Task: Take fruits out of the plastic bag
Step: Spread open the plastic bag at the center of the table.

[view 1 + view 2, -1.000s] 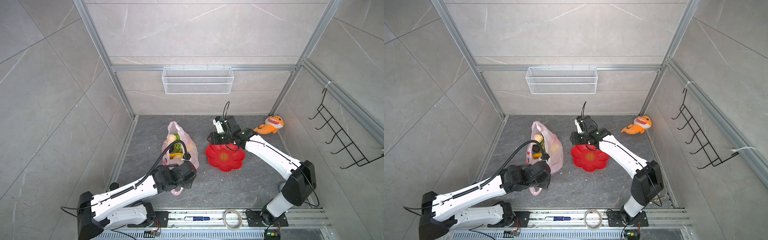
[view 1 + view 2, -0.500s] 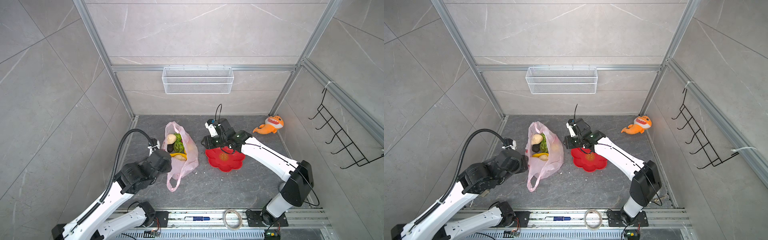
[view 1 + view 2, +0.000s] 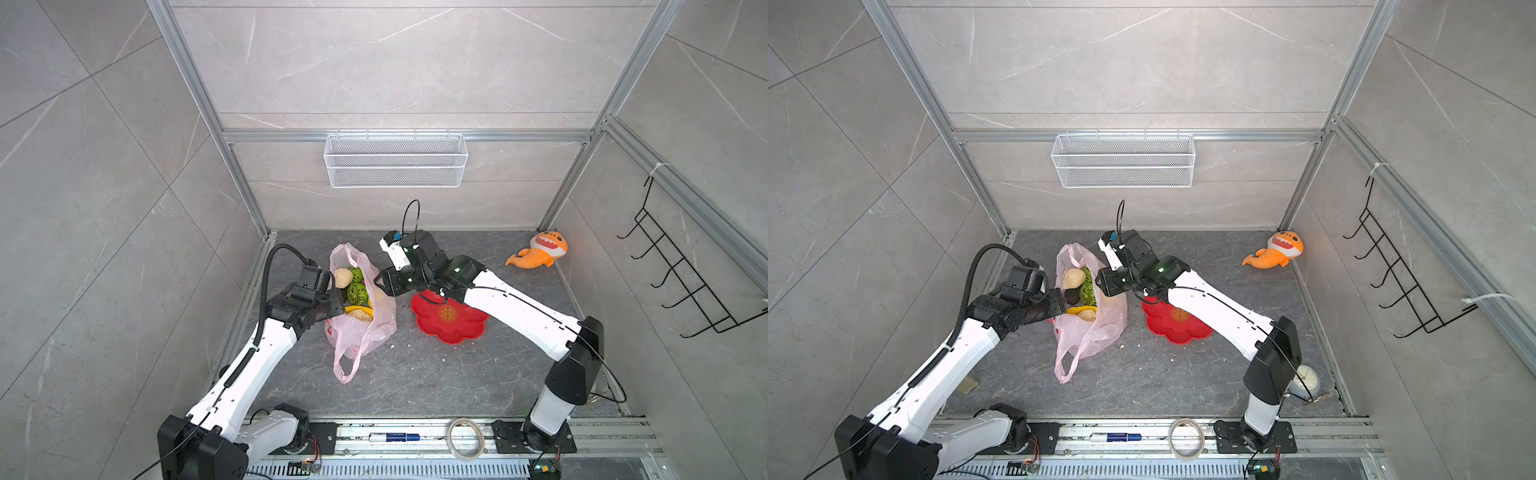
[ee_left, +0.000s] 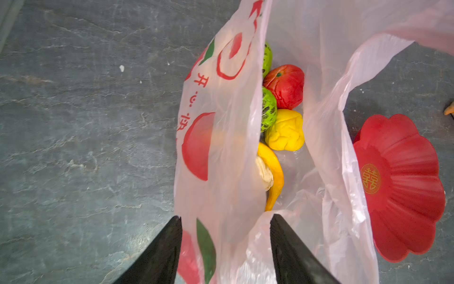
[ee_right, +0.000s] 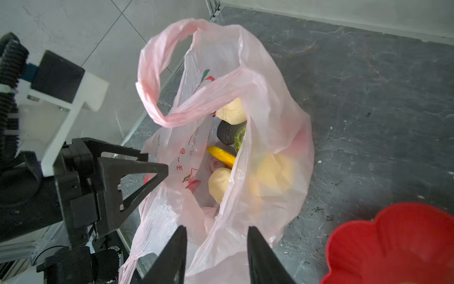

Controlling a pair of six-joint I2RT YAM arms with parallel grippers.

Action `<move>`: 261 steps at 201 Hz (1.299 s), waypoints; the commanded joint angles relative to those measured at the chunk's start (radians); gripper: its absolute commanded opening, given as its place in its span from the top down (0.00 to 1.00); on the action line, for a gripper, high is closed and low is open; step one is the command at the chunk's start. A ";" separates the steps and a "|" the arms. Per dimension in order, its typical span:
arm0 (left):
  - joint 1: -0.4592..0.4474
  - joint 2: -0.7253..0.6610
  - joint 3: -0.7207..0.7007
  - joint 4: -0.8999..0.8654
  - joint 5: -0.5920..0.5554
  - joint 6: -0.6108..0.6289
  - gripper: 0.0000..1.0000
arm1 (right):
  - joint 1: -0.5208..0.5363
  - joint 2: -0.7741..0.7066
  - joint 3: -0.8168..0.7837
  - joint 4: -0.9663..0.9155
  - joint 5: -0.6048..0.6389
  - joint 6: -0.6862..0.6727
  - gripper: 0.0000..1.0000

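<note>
Arms (image 3: 257, 357) (image 3: 519, 316) held high at plastic bag (image 3: 361, 332); fingers (image 4: 159, 250) apart, perhaps astride rim.

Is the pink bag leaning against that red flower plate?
Apart. In a top view a strip of bare grey floor shows between the plastic bag and the red plate; the right wrist view shows the same gap.
</note>
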 commanded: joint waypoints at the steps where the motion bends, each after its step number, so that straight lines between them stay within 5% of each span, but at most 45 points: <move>1: 0.020 0.047 0.040 0.071 0.035 0.060 0.42 | 0.024 0.050 0.042 -0.013 -0.017 0.001 0.57; 31: 0.043 0.071 0.021 0.081 -0.023 0.064 0.50 | 0.046 0.121 0.096 0.002 -0.042 0.051 0.58; 77: 0.062 0.052 -0.056 0.150 0.013 0.024 0.78 | 0.068 0.270 0.243 -0.020 -0.045 0.104 0.58; 161: 0.062 -0.106 -0.202 0.209 0.134 -0.034 0.84 | 0.070 0.529 0.503 -0.222 -0.013 0.101 0.61; 261: 0.060 -0.091 -0.238 0.184 0.149 -0.038 0.85 | 0.116 0.203 -0.013 -0.205 0.057 0.086 0.59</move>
